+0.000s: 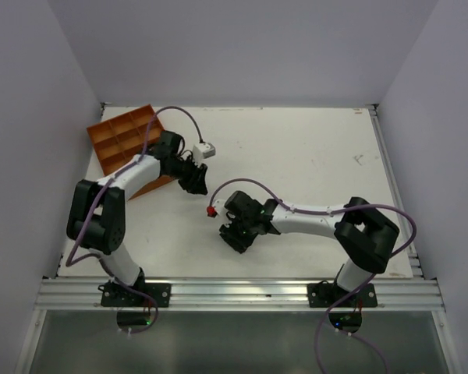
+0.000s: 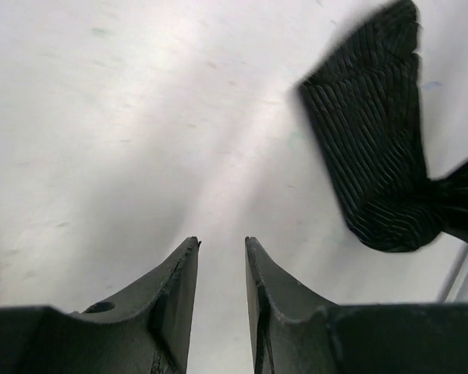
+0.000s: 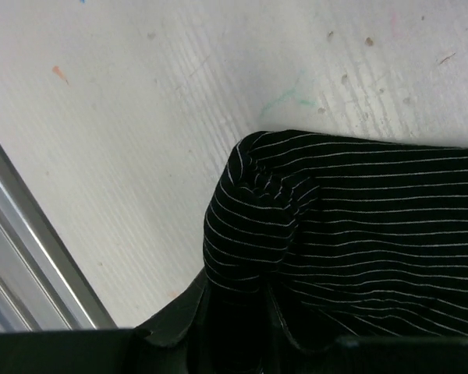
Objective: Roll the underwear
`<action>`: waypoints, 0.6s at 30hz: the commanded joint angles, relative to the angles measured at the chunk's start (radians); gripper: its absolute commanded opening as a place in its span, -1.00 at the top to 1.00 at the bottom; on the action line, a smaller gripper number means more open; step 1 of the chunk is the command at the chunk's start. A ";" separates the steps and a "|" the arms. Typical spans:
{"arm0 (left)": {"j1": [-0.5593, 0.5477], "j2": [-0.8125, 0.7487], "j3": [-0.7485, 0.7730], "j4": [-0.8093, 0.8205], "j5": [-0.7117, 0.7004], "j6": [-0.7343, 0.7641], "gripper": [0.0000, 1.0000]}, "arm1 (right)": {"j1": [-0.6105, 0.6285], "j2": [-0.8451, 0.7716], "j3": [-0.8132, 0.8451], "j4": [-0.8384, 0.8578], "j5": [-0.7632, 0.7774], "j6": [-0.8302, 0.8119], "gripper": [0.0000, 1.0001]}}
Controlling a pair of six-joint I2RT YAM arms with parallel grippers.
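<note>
The underwear [image 3: 359, 218] is black fabric with thin pale stripes, lying on the white table [image 3: 140, 117]. One bunched corner of it rises between the fingers of my right gripper [image 3: 238, 284], which is shut on it. In the left wrist view the underwear [image 2: 370, 132] shows as a dark ribbed strip at the upper right, apart from my left gripper [image 2: 221, 243]. That gripper hangs open over bare table with nothing between its fingers. In the top view my left gripper [image 1: 194, 181] is up and left of my right gripper [image 1: 238, 232]; there the black garment blends with the right gripper.
An orange compartment tray [image 1: 123, 140] stands at the table's back left, just behind the left arm. An aluminium rail [image 3: 31, 257] runs along the near table edge, close to the right gripper. Grey walls enclose the table on three sides.
</note>
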State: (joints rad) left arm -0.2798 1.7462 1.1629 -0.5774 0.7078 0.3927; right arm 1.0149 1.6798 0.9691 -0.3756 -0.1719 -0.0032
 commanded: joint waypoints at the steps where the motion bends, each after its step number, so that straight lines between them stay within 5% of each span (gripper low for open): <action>1: 0.056 -0.205 -0.089 0.276 -0.200 -0.132 0.30 | -0.038 -0.012 -0.050 0.115 -0.119 0.083 0.79; 6: 0.073 -0.477 -0.308 0.739 -0.428 -0.274 0.15 | -0.094 -0.006 -0.108 0.219 -0.228 0.135 0.78; 8: 0.074 -0.527 -0.304 0.795 -0.474 -0.340 0.07 | -0.107 -0.005 -0.128 0.233 -0.238 0.135 0.77; 11: 0.077 -0.475 -0.209 0.743 -0.417 -0.373 0.13 | -0.128 0.009 -0.174 0.273 -0.274 0.141 0.76; 14: 0.077 -0.328 -0.056 0.532 -0.190 -0.268 0.31 | -0.151 0.032 -0.205 0.305 -0.322 0.157 0.75; 18: 0.077 -0.194 -0.011 0.373 0.027 -0.198 0.27 | -0.182 0.055 -0.231 0.365 -0.388 0.184 0.74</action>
State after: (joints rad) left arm -0.2070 1.4872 1.1446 -0.0452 0.5343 0.1390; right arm 0.8459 1.6760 0.7879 -0.0200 -0.5194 0.1566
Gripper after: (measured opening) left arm 0.368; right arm 0.259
